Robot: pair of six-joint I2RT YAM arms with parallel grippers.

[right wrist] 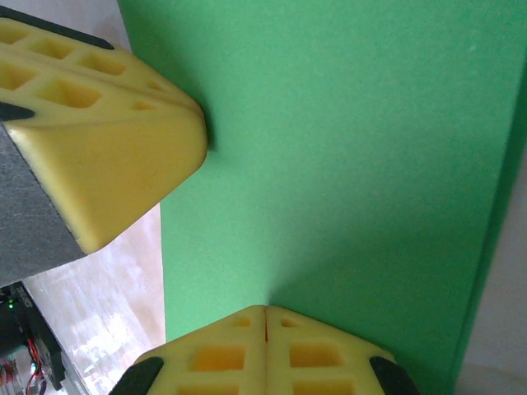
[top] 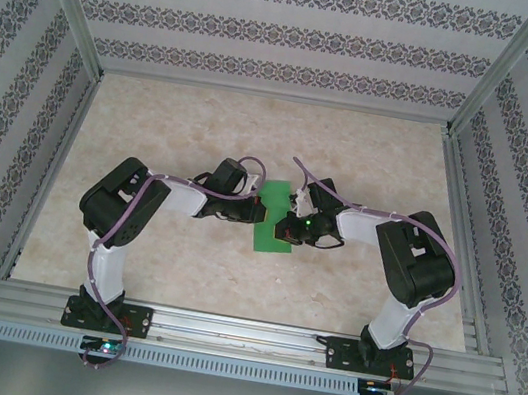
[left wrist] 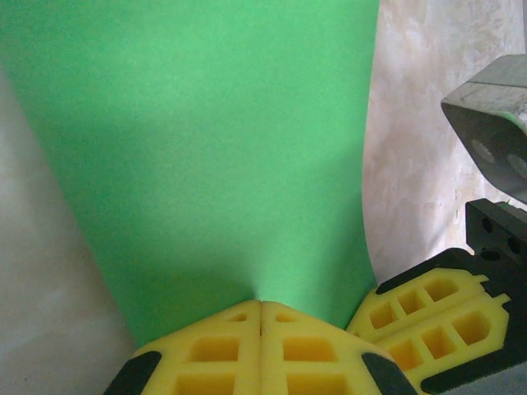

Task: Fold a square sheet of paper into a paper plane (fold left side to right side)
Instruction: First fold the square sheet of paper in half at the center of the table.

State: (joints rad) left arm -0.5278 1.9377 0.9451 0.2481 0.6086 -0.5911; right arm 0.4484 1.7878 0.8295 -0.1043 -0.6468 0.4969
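Note:
The square sheet of paper (top: 269, 234) lies bright green at the middle of the table, looking like a narrow upright rectangle from above. My left gripper (top: 255, 212) comes in from its left and my right gripper (top: 289, 226) from its right. In the left wrist view the paper (left wrist: 206, 148) spreads ahead of my left gripper (left wrist: 261, 306), whose yellow fingers are shut, tips touching the sheet. The right gripper's fingers (left wrist: 428, 309) sit just beside. In the right wrist view my right gripper (right wrist: 265, 311) is shut with its tips on the paper (right wrist: 346, 164). The left fingers (right wrist: 107, 140) touch the sheet at upper left.
The pale marbled tabletop (top: 205, 127) is enclosed by patterned walls (top: 271, 32) and aluminium posts. A metal rail (top: 241, 334) runs along the near edge, carrying both arm bases. A darker green strip (right wrist: 498, 206) runs down the paper's right edge in the right wrist view.

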